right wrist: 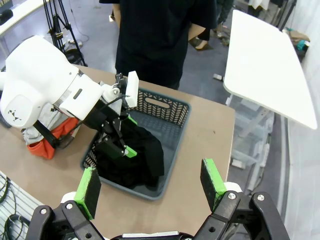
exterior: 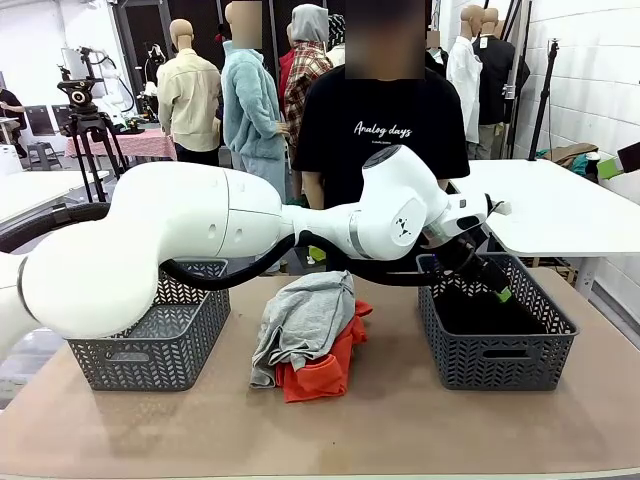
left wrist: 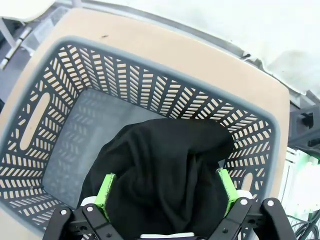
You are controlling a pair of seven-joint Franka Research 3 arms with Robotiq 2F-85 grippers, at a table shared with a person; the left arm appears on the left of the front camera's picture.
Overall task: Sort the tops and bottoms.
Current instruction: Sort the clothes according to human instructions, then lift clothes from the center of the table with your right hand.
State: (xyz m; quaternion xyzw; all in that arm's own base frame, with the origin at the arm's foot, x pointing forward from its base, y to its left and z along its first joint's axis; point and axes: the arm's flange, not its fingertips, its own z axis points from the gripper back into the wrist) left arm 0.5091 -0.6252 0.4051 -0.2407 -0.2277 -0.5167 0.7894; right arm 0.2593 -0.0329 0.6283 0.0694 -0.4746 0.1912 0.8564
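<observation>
Bottoms (left wrist: 159,160) partly behind left gripper (left wrist: 166,186)

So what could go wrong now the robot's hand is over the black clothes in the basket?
1. The black cloth bulges up between the pads of the open left gripper, so it might snag and come out of the basket.
2. The left arm stretches above the grey top and orange T-shirt; swinging back low could knock that pile.
</observation>
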